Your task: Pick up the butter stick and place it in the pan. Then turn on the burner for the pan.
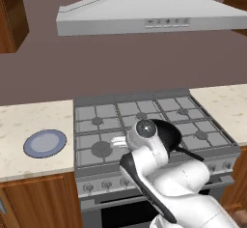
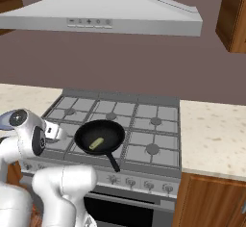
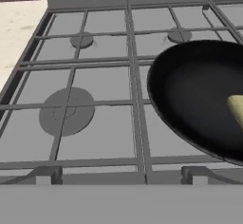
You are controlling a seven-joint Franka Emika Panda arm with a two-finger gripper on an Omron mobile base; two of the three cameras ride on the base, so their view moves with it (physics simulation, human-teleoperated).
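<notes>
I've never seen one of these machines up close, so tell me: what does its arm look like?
The arm is made of thick, rounded, glossy white segments, joined by dark grey to black bands. A round cap with a dark disc sits on the end of one joint. The hand is a small white, boxy block. No loose cables can be made out.

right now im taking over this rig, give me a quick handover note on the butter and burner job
End effector: open and holding nothing, low over the front left of the stove, beside the pan.
Butter stick: lying inside the pan, near the middle.
Pan: sitting on the front centre burner, handle pointing toward the front knobs.
Done: the butter is in the pan and released.
Left: turn on the burner under the pan with its knob on the front panel. No flame shows anywhere yet. Which knob matches that burner I cannot tell from here.
</notes>
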